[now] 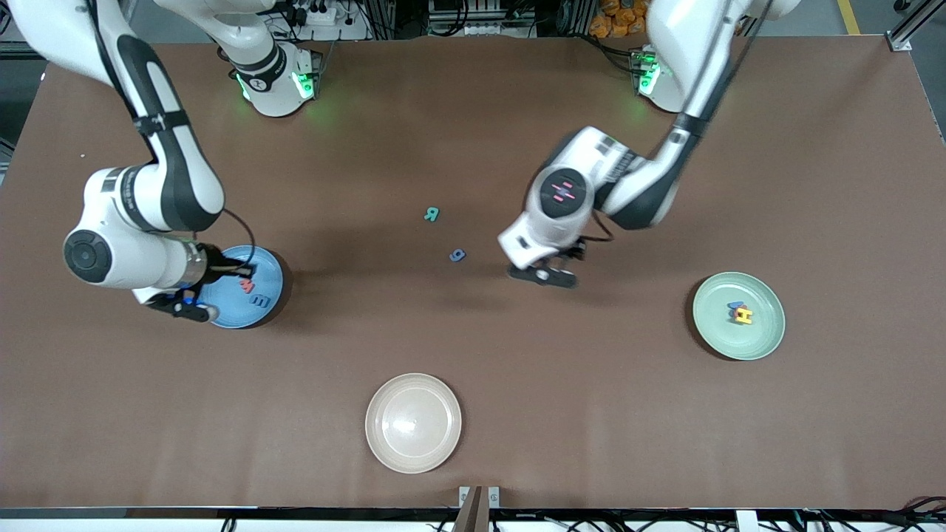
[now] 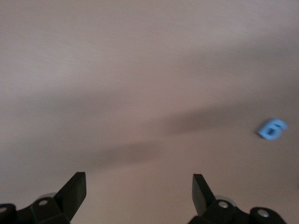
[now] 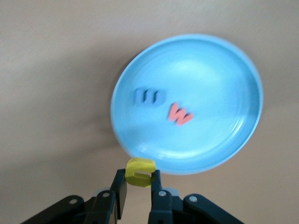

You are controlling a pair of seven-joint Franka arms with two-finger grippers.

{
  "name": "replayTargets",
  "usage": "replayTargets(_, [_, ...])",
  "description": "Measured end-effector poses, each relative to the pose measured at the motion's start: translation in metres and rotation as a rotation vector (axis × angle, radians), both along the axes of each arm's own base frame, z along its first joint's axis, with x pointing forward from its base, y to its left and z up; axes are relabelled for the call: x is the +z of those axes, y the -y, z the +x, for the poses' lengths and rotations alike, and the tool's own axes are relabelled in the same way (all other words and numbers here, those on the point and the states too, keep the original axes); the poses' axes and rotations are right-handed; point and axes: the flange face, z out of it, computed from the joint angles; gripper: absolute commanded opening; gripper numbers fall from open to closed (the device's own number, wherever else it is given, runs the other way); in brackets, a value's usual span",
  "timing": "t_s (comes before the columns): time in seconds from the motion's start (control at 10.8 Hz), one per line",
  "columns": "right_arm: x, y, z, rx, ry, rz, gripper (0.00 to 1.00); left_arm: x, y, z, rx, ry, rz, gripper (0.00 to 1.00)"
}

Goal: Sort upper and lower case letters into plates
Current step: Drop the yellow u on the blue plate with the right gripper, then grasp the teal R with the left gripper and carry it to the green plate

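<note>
I note the right hand (image 3: 138,186) clenched on a yellow letter (image 3: 139,171) at the blue plate's (image 3: 224,74) rim, so I should carry it over the plate's middle before releasing, while the left hand (image 2: 139,189), released, hovers beside the blue letter (image 2: 272,129) on the bench (image 1: 473,414).

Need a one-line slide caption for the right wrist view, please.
Right hand shut on a yellow letter at the rim of the blue plate, which holds a red letter and a blue letter.
</note>
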Motion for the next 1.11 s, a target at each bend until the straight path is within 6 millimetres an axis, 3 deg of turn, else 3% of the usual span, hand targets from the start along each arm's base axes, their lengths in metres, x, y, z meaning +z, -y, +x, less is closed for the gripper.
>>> replayTargets(0.09, [-0.013,0.009,0.003,0.001,0.012,-0.016,0.0,-0.005,0.031,-0.017,0.006,0.005,-0.001,1.0])
replayTargets(0.28, [-0.032,0.014,0.007,0.016,0.022,-0.033,0.22,-0.019,0.089,-0.049,0.016,0.019,-0.01,1.0])
replayTargets(0.46, [-0.037,0.018,0.007,0.021,0.023,-0.038,0.37,-0.036,0.134,-0.08,0.005,0.049,-0.047,1.0])
replayTargets(0.65, [-0.038,0.02,0.007,0.024,0.023,-0.036,1.0,-0.048,0.157,-0.099,-0.03,0.075,-0.086,0.97])
replayTargets(0.83, [-0.038,0.019,0.007,0.028,0.023,-0.035,1.0,-0.064,0.172,-0.114,-0.054,0.098,-0.12,0.96])
replayTargets(1.11, [-0.036,0.01,0.009,0.043,0.029,-0.032,1.0,-0.103,0.188,-0.142,-0.084,0.138,-0.088,0.91])
